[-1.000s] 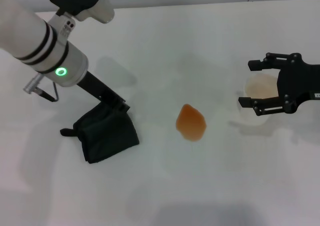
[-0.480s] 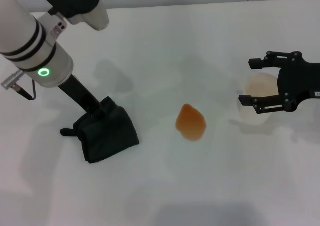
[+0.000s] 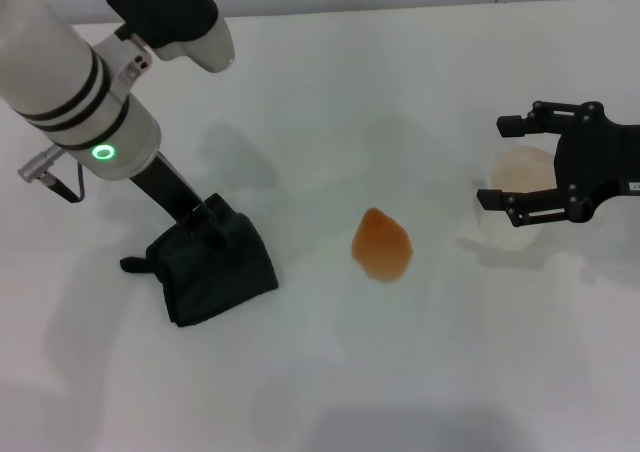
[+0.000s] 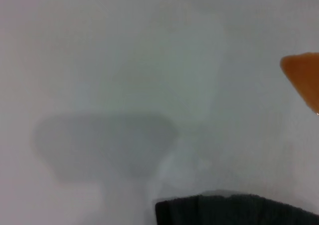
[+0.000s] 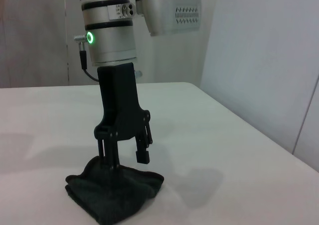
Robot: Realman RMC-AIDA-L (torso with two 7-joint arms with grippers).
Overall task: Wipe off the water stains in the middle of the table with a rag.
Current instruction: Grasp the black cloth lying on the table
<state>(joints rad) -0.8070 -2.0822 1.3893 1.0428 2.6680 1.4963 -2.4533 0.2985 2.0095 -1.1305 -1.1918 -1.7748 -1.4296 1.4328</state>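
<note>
The rag [image 3: 212, 269] is a dark bunched cloth lying on the white table [image 3: 330, 92] at the left. My left gripper [image 3: 206, 223] stands over its far edge with the fingers apart. In the right wrist view one of its fingers [image 5: 107, 155] touches the rag [image 5: 113, 192] and the other hangs just above it. The orange water stain [image 3: 381, 245] lies mid-table, right of the rag and apart from it. The left wrist view shows the rag's edge [image 4: 234, 211] and part of the stain [image 4: 305, 78]. My right gripper [image 3: 500, 164] is open at the right.
A clear plastic cup [image 3: 522, 180] with an orange-tinted inside stands at the right, between the right gripper's fingers. The table's back edge meets a wall at the top of the head view.
My left arm swung a little left, then back right, and its gripper has settled onto the rag's far edge. The rag, the stain and the right arm have not moved.
</note>
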